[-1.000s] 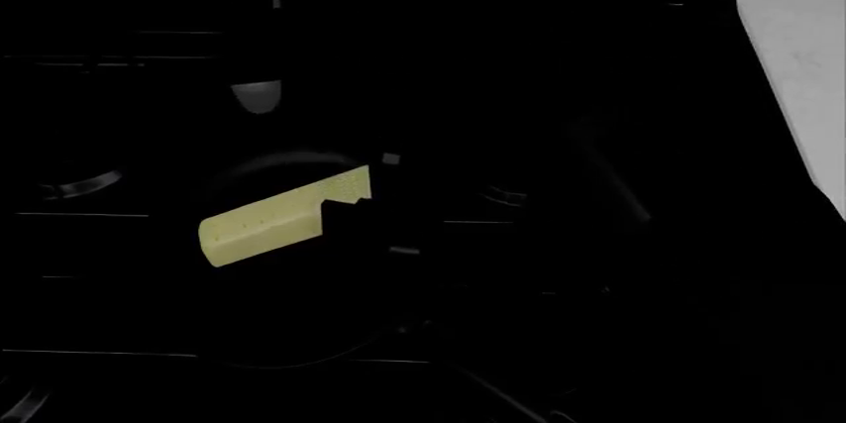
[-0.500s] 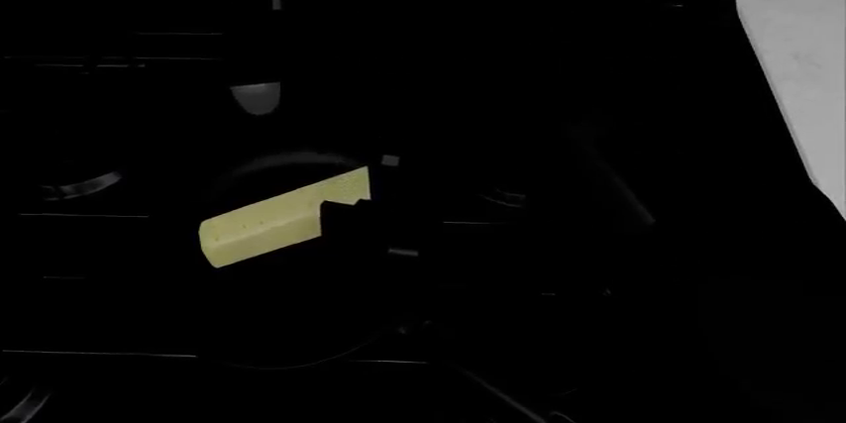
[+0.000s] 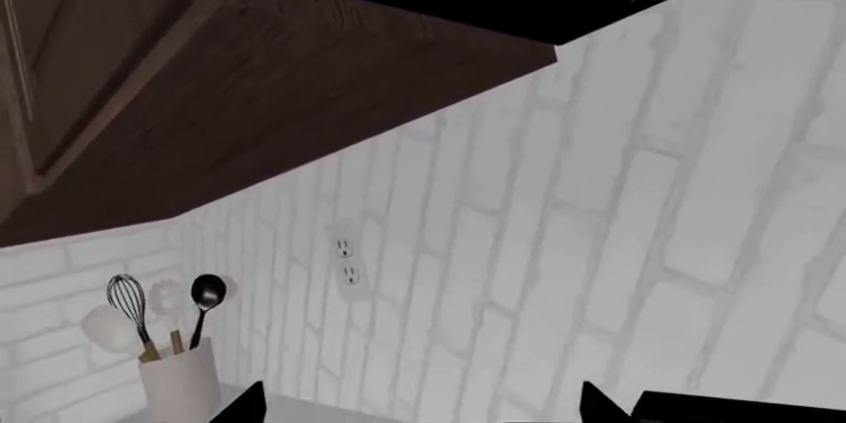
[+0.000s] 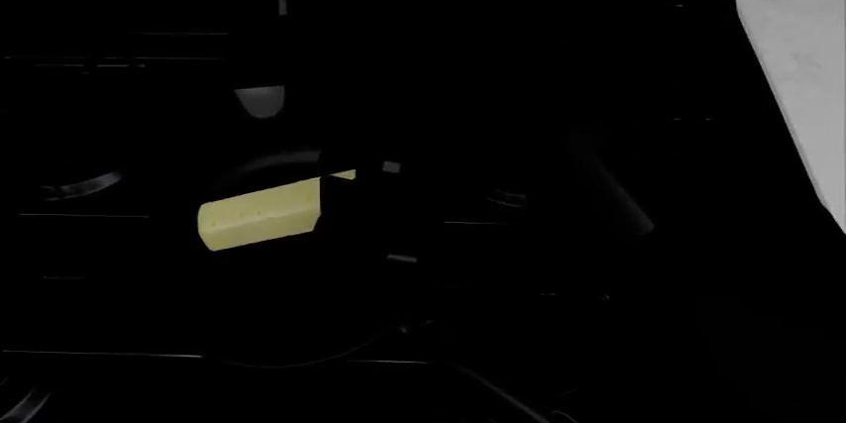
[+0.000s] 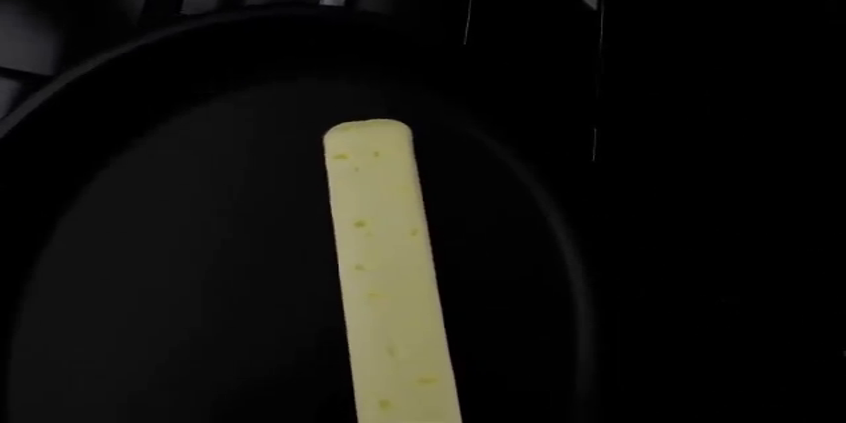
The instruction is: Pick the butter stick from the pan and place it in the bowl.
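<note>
Butter stick (image 4: 260,214) left of centre, lying in pan (image 5: 158,274) | pale yellow matte bar, flecked; pan round, black, hardly distinct from stove | right gripper (image 4: 360,207) dark over stick's right end, jaws' state cannot be told | risk: unseen grip clips an end, stick slides | left gripper's jaws parted, empty.

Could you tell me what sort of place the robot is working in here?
Most likely a home kitchen: a butter stick lies in a dark pan on a black stove, and the left wrist view shows a white brick backsplash, a wall outlet and a utensil holder under wooden cabinets.
</note>
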You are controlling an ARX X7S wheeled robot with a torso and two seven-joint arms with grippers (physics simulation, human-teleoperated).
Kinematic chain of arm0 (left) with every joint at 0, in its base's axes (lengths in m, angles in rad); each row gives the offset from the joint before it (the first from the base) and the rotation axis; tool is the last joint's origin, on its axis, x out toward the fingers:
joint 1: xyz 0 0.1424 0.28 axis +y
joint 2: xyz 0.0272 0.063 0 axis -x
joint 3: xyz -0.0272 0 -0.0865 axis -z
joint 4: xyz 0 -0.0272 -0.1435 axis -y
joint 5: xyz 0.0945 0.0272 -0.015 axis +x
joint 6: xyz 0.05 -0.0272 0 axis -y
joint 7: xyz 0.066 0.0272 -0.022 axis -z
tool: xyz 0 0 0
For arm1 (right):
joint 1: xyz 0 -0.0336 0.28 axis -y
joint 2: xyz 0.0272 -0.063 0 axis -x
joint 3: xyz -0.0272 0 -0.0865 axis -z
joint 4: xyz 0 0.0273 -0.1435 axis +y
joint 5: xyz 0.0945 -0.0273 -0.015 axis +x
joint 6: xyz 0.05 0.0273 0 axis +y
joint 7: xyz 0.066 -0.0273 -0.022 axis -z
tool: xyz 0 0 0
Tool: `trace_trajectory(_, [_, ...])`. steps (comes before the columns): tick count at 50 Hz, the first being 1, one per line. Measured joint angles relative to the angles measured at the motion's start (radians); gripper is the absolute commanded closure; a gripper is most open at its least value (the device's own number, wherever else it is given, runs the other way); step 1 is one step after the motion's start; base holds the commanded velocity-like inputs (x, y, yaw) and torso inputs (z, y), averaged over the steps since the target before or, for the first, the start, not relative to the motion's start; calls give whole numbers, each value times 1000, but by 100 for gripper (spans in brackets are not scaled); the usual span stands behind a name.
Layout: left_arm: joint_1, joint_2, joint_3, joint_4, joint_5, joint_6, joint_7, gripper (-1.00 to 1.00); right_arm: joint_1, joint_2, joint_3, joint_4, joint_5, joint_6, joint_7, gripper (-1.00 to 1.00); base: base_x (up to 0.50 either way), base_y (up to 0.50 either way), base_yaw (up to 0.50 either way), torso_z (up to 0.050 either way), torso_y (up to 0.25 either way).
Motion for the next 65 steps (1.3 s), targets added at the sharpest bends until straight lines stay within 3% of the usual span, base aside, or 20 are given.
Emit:
trace_trajectory(17, [-9,0,10,41,4,-37,19,-100,28,24,-18,-38,48,45,47,100,1,1,1,-1,-2])
trace_trajectory(30, [-46,-23,49,143,27,-153,64,-100,112,200,14,-405,132,283,181,100,0,0,0,0,0])
trace_trajectory(39, [-53,-16,71,193,123,-204,160,-100,189,336,64,-663,207,468,286,100,0,0,0,0,0])
trace_trajectory(53, [-26,38,40,201,175,-169,246,-100,293,573,179,-1005,340,751,472,100,0,0,0,0,0])
trace_trajectory(65, [-1,66,5,206,175,-136,277,-100,341,734,280,-1173,443,914,588,100,0,0,0,0,0])
